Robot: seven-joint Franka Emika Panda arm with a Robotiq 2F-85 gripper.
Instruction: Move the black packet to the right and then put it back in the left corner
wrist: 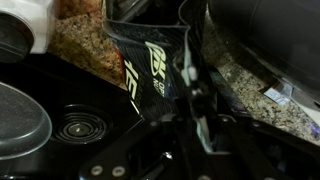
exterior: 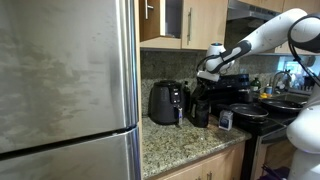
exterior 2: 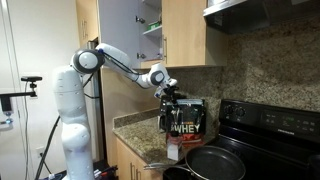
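The black packet (exterior 2: pixel 186 121) is an upright pouch with gold "WHEY" lettering. It stands near the stove end of the granite countertop (exterior: pixel 180 140), to the right of the air fryer in an exterior view (exterior: pixel 200 110). My gripper (exterior 2: pixel 170 93) is at the packet's top edge, also seen in an exterior view (exterior: pixel 206 78). In the wrist view the fingers (wrist: pixel 190 95) are still closing around the pouch's thin top edge (wrist: pixel 150 55). I cannot tell whether the packet's base touches the counter. The left corner of the countertop (exterior: pixel 150 150) lies by the fridge.
A black air fryer (exterior: pixel 165 102) stands left of the packet. A small white container with a dark lid (exterior: pixel 226 120) sits by the black stove (exterior: pixel 255 118). A frying pan (exterior 2: pixel 212 162) and burner (wrist: pixel 80 128) are close. The fridge (exterior: pixel 65 90) walls the left side.
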